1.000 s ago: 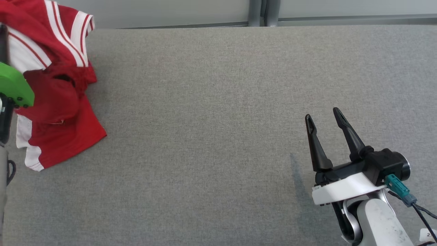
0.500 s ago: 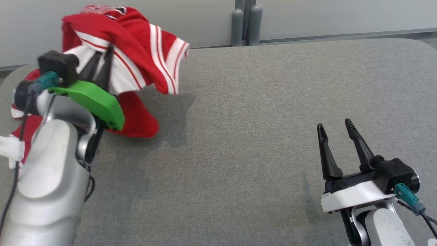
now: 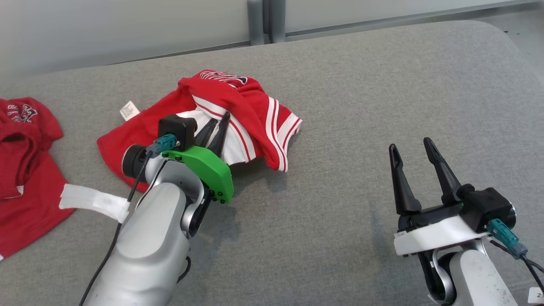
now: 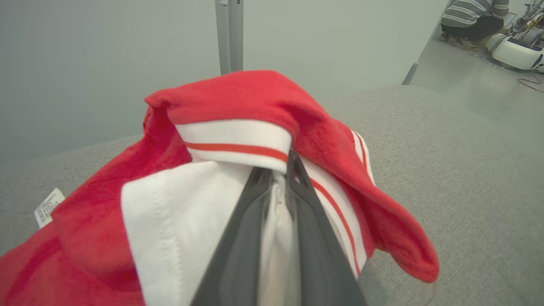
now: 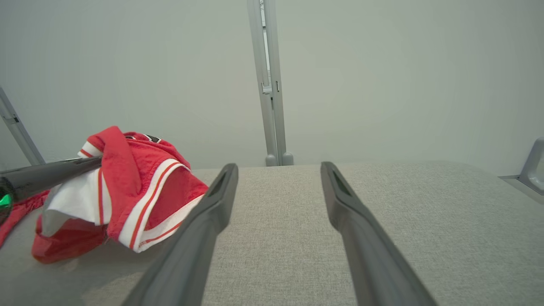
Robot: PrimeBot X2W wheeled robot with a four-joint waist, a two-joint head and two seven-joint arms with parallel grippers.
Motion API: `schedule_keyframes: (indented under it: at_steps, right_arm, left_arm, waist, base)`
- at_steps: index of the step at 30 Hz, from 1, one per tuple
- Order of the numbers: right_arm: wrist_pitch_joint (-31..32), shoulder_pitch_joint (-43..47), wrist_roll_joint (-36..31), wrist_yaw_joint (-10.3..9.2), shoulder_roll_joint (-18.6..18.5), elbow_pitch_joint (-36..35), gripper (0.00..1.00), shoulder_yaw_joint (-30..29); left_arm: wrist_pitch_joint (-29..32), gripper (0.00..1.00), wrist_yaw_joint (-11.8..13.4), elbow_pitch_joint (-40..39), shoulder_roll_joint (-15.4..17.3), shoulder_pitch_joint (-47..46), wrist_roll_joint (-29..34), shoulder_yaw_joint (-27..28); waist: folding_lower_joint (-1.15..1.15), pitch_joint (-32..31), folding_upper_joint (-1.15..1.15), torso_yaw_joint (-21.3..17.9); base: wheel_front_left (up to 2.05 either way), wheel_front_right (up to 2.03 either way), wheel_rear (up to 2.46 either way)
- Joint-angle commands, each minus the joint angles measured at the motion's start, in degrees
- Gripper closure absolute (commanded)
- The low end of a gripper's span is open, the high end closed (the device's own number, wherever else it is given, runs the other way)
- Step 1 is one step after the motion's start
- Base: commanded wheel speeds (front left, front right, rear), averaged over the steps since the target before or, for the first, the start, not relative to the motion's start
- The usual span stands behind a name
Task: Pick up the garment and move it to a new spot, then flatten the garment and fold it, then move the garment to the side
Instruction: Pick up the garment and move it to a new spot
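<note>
A grey fabric-covered table [image 3: 348,102] with a rounded far corner filled most of the head view, backed by a pale wall [image 3: 85,29] and a grey upright post [image 3: 265,19]. On the left half of the table lay the red jersey [image 3: 250,100], a crumpled heap with white panels and red-and-white striped trim. Dark lettering showed on its far fold, and a white care label [image 3: 128,110] stuck out at its left edge.

The left gripper [image 3: 220,121] reached into the jersey from the near side. Its two dark fingers were pressed almost together, pinching a white fold of cloth. In the left wrist view, that gripper [image 4: 278,168] had white fabric caught between its fingers, with a striped hem and a red fold draped over the tips. The pinched part stood raised above the table, while the jersey's left portion lay flat on the surface.

The right gripper [image 3: 410,144] hung over bare table at the lower right, well apart from the jersey, its fingers spread wide with nothing between them. In the right wrist view, the same gripper [image 5: 279,165] framed open grey cloth, with the jersey bunched to its left.

A second red garment [image 3: 21,170] lay at the left edge of the table. A crouching person [image 4: 474,15] in a striped top appeared far off on the floor.
</note>
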Motion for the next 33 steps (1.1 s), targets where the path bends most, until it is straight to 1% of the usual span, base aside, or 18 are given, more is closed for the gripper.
schedule_keyframes:
  at_steps: [1,7,10,16,17,18,19,20,21,22,28,33]
  right_arm:
    - [-0.2,-0.9,0.4,0.0,-0.2,0.1,0.0,0.3]
    - [-0.2,-1.7,0.8,0.0,-0.2,0.6,0.0,0.9]
    - [-0.2,-1.6,0.8,0.0,-0.2,0.7,0.0,1.0]
    - [-0.2,-1.8,0.8,0.0,-0.2,1.2,0.0,1.6]
    - [-0.2,-1.8,0.8,0.0,-0.2,1.2,0.0,1.7]
    - [-0.2,-1.8,0.8,0.0,-0.2,1.3,0.0,1.8]
    - [-0.2,-1.8,0.8,0.0,-0.2,1.4,0.0,1.9]
    - [-0.2,-1.8,0.8,0.0,-0.2,1.4,0.0,1.9]
    - [-0.2,-1.7,0.8,0.0,-0.2,1.5,0.0,1.9]
    - [-0.2,-1.7,0.7,0.0,-0.2,1.6,0.0,2.0]
    - [-0.2,-1.0,0.1,0.0,-0.2,2.2,0.0,1.6]
    - [-0.2,-0.1,-0.4,0.0,-0.2,2.7,0.0,1.1]
  left_arm:
    - [-1.1,1.0,0.6,1.1,-0.4,-1.8,-0.3,-0.1]
    - [-4.7,1.0,2.2,6.9,-1.3,-5.0,-4.1,-1.9]
    - [-5.9,1.0,3.5,7.6,-1.3,-5.5,-9.6,-4.5]
    - [-6.8,1.0,7.3,8.6,-1.3,-5.5,-19.1,-12.2]
    - [-7.1,0.85,7.7,8.8,-1.3,-5.3,-20.7,-13.2]
    - [-7.3,0.59,8.0,9.2,-1.3,-5.4,-21.6,-14.4]
    - [-7.6,0.52,8.4,9.5,-1.3,-5.5,-22.5,-15.7]
    - [-7.6,0.52,8.4,9.5,-1.3,-5.5,-22.5,-15.7]
    - [-7.8,0.29,8.5,9.6,-1.3,-5.5,-23.7,-16.7]
    - [-8.0,0.0,8.5,9.7,-1.3,-5.6,-24.7,-17.9]
    - [-10.2,0.0,8.4,10.0,-1.3,-7.3,-27.8,-23.0]
    - [-11.6,0.0,8.2,10.2,-1.3,-8.1,-28.0,-24.5]
  waist:
    - [0.0,1.8,0.21,-2.6]
    - [0.0,2.6,0.21,-5.7]
    - [0.0,2.7,0.21,-6.8]
    - [0.0,2.6,0.21,-7.9]
    - [0.0,2.6,0.21,-8.0]
    - [0.0,2.7,0.21,-8.1]
    - [0.0,2.7,0.21,-8.1]
    - [0.0,2.7,0.21,-8.1]
    - [0.0,2.6,0.21,-8.1]
    - [0.0,2.6,0.21,-8.0]
    - [0.0,1.6,0.21,-6.4]
    - [0.0,-0.4,0.21,-4.3]
  base:
    - [0.0,0.0,0.0]
    - [0.0,0.0,0.0]
    - [0.0,0.0,0.0]
    - [0.0,0.0,0.0]
    - [0.0,0.0,0.0]
    - [0.0,0.0,0.0]
    - [0.0,0.0,0.0]
    - [0.0,0.0,0.0]
    - [0.0,0.0,0.0]
    - [0.0,0.0,0.0]
    - [0.0,0.0,0.0]
    - [0.0,0.0,0.0]
